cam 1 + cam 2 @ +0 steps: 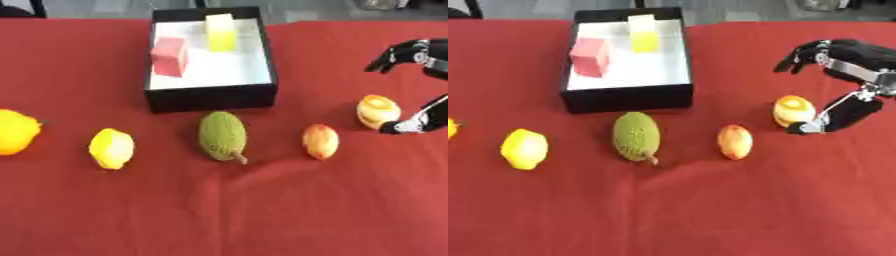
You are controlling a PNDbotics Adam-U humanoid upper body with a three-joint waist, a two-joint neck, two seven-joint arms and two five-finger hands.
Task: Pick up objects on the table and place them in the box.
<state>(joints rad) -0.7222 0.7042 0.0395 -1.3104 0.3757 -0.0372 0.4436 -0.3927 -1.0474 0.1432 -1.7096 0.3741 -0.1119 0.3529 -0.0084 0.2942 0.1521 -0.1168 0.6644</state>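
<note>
Right robot hand (843, 80) hovers spread open, thumb just beside the orange-yellow fruit (794, 110) on the red table (710, 210).

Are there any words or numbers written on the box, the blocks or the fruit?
None: no words, numbers, labels or signs can be read anywhere.
The black box shows plain walls.
The red block and yellow block inside it show plain faces.
The fruits on the red cloth carry no stickers that can be seen.
The robot hand shows no markings.
</note>
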